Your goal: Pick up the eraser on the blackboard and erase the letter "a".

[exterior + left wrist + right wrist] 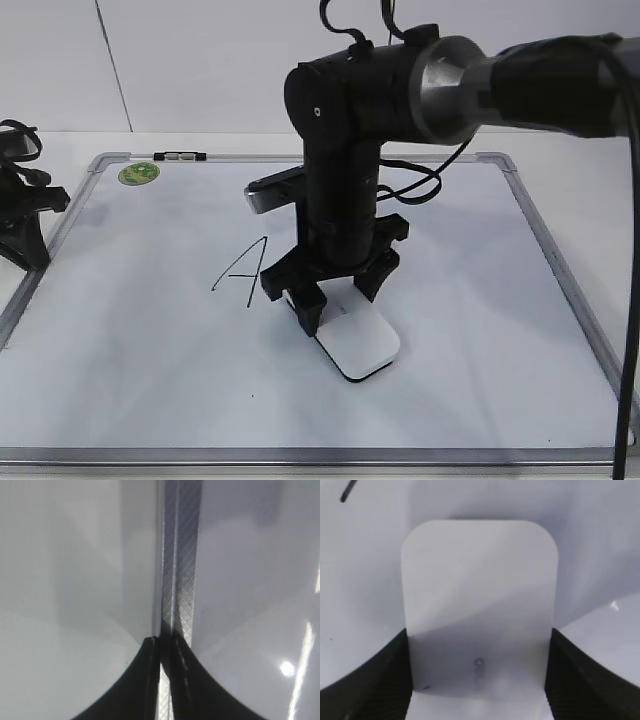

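Observation:
The white eraser (360, 345) lies on the white blackboard (450, 330) near its middle, with its black underside showing along the front edge. My right gripper (340, 300) reaches down over it. In the right wrist view the gripper (479, 632) has one finger against each long side of the eraser (479, 580) and is shut on it. Of the capital "A", only the end of a black stroke (347, 492) shows at the top left of that view. My left gripper (164, 640) is shut and empty over the board's metal frame (182, 580); in the exterior view it is at the far left (28, 240).
A capital "A" (243, 270) is drawn just left of my right gripper. A green sticker (138, 173) and a small black-and-silver clip (180, 155) sit at the board's far left corner. The right arm's cables hang over the board's back.

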{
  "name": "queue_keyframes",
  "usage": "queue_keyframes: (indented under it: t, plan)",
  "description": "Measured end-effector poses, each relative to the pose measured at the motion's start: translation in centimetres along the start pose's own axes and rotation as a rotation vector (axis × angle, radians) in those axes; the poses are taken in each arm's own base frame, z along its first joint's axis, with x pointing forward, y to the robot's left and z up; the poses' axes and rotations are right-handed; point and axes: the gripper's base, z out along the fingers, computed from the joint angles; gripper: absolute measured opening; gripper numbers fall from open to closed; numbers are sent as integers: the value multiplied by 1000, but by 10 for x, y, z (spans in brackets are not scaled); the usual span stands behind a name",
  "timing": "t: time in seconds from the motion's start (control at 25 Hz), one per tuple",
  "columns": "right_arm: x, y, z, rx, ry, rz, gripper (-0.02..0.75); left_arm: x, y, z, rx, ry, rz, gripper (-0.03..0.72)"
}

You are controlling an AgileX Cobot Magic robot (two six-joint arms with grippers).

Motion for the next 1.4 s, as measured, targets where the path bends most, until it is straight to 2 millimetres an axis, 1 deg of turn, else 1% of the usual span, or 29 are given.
queue_keyframes:
  t: [0.4, 0.6, 0.68, 0.88, 1.04, 1.16, 1.24, 1.4]
  plan:
    - [-2, -50, -3, 12, -10, 114, 549, 0, 0, 0, 0, 2, 0, 14]
    - [1, -60, -10, 31, -24, 127, 549, 0, 0, 0, 0, 3, 0, 14]
    - [3, -61, -24, 36, -56, 135, 549, 0, 0, 0, 0, 3, 0, 14]
    - [15, -62, -74, 37, -175, 178, 549, 0, 0, 0, 2, 3, -1, 14]
    - [24, -67, -98, 88, -239, 234, 549, 0, 0, 0, 2, 3, -1, 14]
    - [27, -75, -106, 132, -258, 270, 549, 0, 0, 0, 2, 3, -1, 14]
    - [27, -81, -106, 139, -259, 292, 549, 0, 0, 0, 2, 3, -1, 14]
    - [30, -105, -106, 151, -256, 353, 549, 0, 0, 0, 2, 3, -1, 14]
